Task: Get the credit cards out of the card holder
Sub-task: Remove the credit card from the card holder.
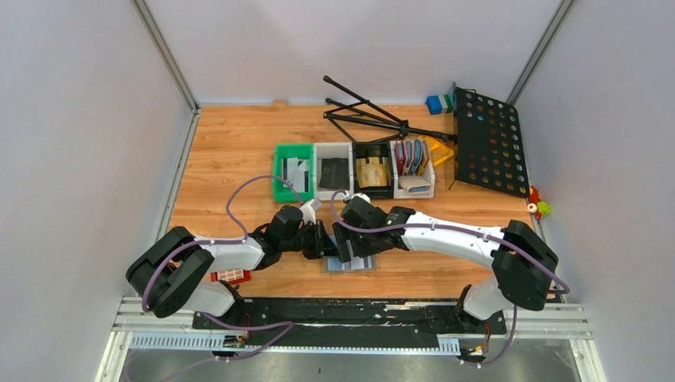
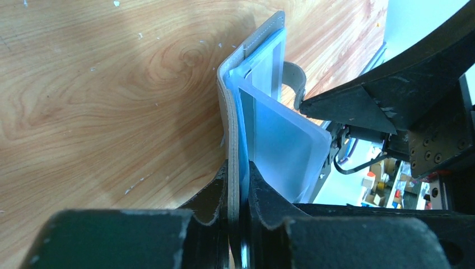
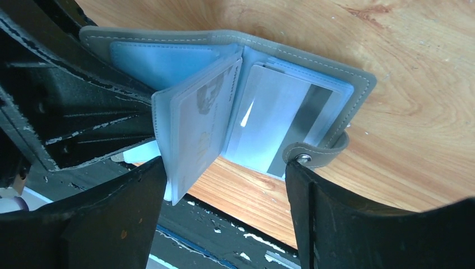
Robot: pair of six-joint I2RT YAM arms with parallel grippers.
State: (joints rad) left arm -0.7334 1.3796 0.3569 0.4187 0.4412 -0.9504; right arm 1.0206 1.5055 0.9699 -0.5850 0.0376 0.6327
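Card holder (image 3: 168,59): one, grey-blue bifold, lying open on the worktop (image 1: 231,151) near its front edge, between the two claws, with one clear sleeve standing up from the spine.

Perforated black stand plate (image 1: 489,143): one, at the far right, with its folded tripod legs (image 1: 366,115) lying beside it.

Bins: four in a row, well behind the holder.
- green bin (image 1: 280,171)
- white bin (image 1: 320,167), containing a black flat item
- black bin (image 1: 374,150), containing a tan item
- second white bin (image 1: 431,179), containing red and blue holders standing upright

Left claw (image 2: 238,202): one, pressed together on the holder's grey cover and a blue sleeve edge.

Right claw (image 3: 224,168): one, spread, with a finger on each side of the holder, the snap strap (image 3: 316,154) by one finger and the raised sleeve by the other.

Credit cards (image 3: 204,112): two seen, both in sleeves. One is whitish in the raised sleeve, the other silver-grey card (image 3: 280,117) in the flat pocket.

Small red item (image 1: 231,276): one, beside the left arm.
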